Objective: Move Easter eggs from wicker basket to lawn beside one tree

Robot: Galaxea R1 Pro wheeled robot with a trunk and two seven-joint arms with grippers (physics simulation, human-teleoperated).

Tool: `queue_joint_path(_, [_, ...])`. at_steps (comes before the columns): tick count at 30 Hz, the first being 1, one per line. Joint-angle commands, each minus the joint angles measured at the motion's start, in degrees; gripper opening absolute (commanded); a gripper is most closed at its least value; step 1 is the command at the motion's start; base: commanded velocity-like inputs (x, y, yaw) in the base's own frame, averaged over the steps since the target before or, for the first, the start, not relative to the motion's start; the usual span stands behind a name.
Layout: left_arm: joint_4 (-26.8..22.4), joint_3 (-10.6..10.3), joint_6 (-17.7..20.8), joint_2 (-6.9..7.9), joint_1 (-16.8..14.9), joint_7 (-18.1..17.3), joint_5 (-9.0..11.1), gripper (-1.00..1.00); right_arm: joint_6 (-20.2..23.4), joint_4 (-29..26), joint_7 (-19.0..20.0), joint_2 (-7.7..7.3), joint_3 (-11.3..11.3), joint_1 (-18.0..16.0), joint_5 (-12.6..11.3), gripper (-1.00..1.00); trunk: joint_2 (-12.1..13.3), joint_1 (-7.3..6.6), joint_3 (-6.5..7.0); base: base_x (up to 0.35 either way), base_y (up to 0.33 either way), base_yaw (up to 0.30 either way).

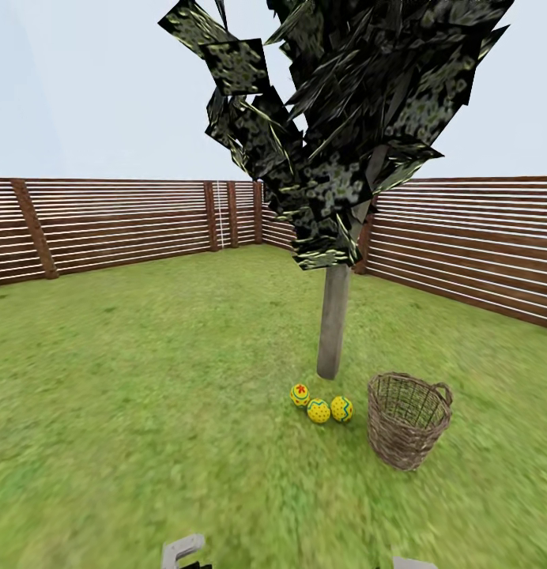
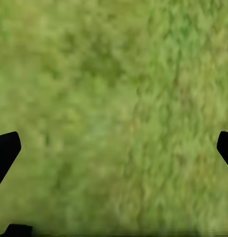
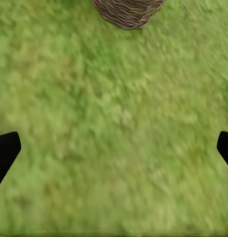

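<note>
Three yellow Easter eggs lie in a row on the lawn (image 1: 147,379) at the foot of the tree (image 1: 333,320): one with a red star (image 1: 300,394), one in the middle (image 1: 318,411) and one with a blue zigzag (image 1: 341,408). Just right of them stands the wicker basket (image 1: 407,419), upright; what I see of its inside holds nothing. Its base also shows in the right wrist view (image 3: 128,12). My left gripper (image 2: 114,148) is open over bare grass, its fingertips (image 2: 5,150) wide apart. My right gripper (image 3: 114,148) is open too, with nothing between its fingertips (image 3: 6,148).
A brown slatted fence (image 1: 107,225) rings the garden behind the tree and along the right side (image 1: 471,245). Open grass stretches to the left and in front of me. The tree's dark leaf clumps (image 1: 337,103) hang low above the trunk.
</note>
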Motion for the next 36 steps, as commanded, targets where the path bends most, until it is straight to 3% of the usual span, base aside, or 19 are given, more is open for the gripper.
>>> queue_joint_path(1, [0.11, -0.47, -0.13, -0.07, 0.01, -0.23, 0.59, 1.00, -0.27, 0.12, -0.07, 0.04, 0.51, 0.05, -0.50, 1.00, -0.03, 0.00, -0.06, 0.000, 0.000, 0.000])
queue_joint_path(14, [0.11, -0.40, -0.11, -0.20, 0.26, 0.14, 0.60, 1.00, -0.33, -0.03, -0.07, -0.84, 0.39, 0.55, -0.43, 1.00, -0.03, 0.00, -0.06, 0.000, 0.000, 0.000])
queue_joint_path(36, [0.11, -0.40, -0.11, -0.23, 0.26, 0.11, 0.59, 1.00, -0.33, 0.00, -0.07, -0.99, 0.43, 0.56, -0.42, 1.00, -0.03, 0.00, -0.06, 0.000, 0.000, 0.000])
